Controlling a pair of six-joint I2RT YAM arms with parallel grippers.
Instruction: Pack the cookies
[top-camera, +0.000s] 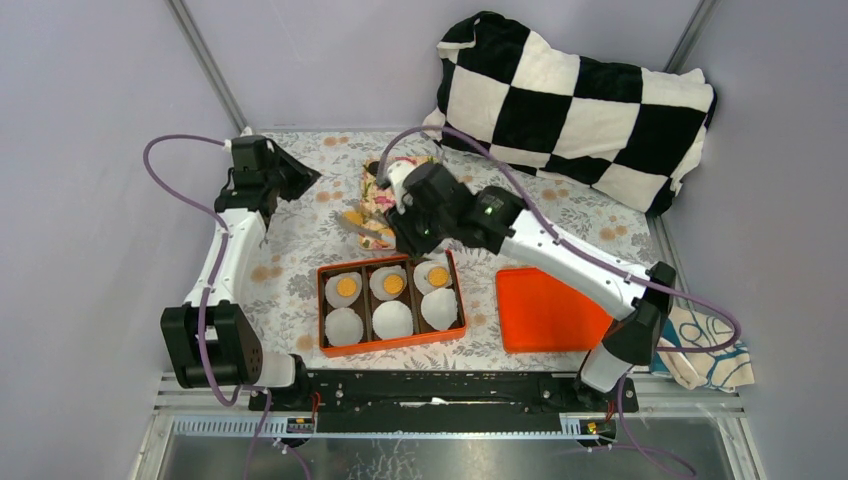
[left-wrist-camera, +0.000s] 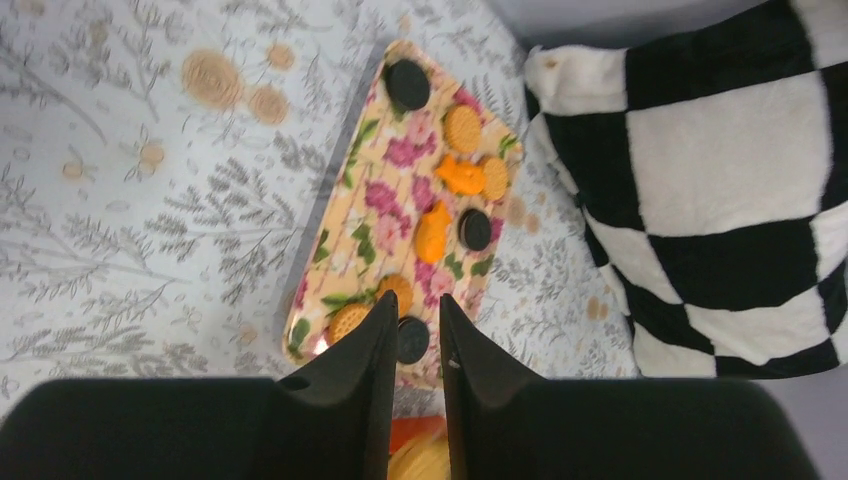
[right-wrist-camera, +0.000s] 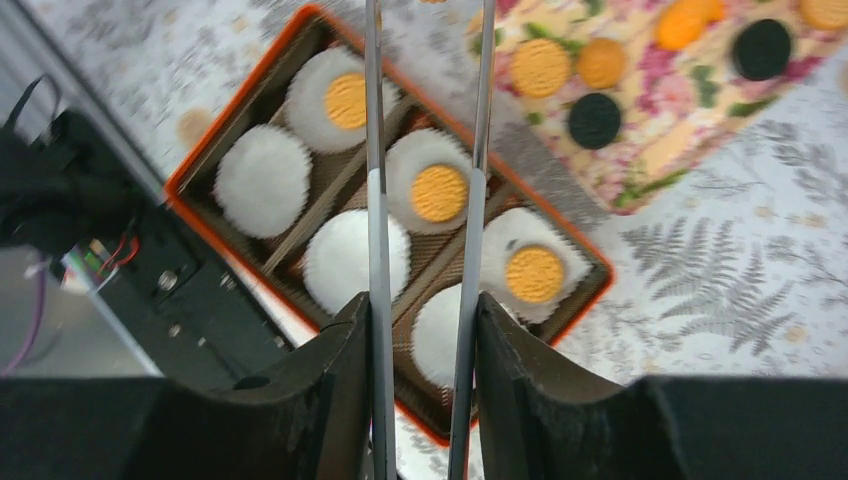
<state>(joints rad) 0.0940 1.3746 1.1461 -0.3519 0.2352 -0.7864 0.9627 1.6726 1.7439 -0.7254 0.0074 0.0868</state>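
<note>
Orange and black cookies (left-wrist-camera: 462, 128) lie on a floral tray (left-wrist-camera: 385, 215) at the back of the table. My right gripper (right-wrist-camera: 422, 297) is shut on metal tongs (right-wrist-camera: 376, 150), whose two arms run out past the top of the right wrist view. It hovers over an orange box (right-wrist-camera: 240, 97) of six white paper cups. Three cups in one row each hold an orange cookie (right-wrist-camera: 439, 193). My left gripper (left-wrist-camera: 416, 298) hangs to the left of the tray, open by a narrow gap with nothing between its fingers.
The box's orange lid (top-camera: 545, 310) lies to the right of the box (top-camera: 390, 343). A black-and-white checkered pillow (top-camera: 580, 100) fills the back right corner. A patterned cloth (top-camera: 705, 350) sits by the right arm's base.
</note>
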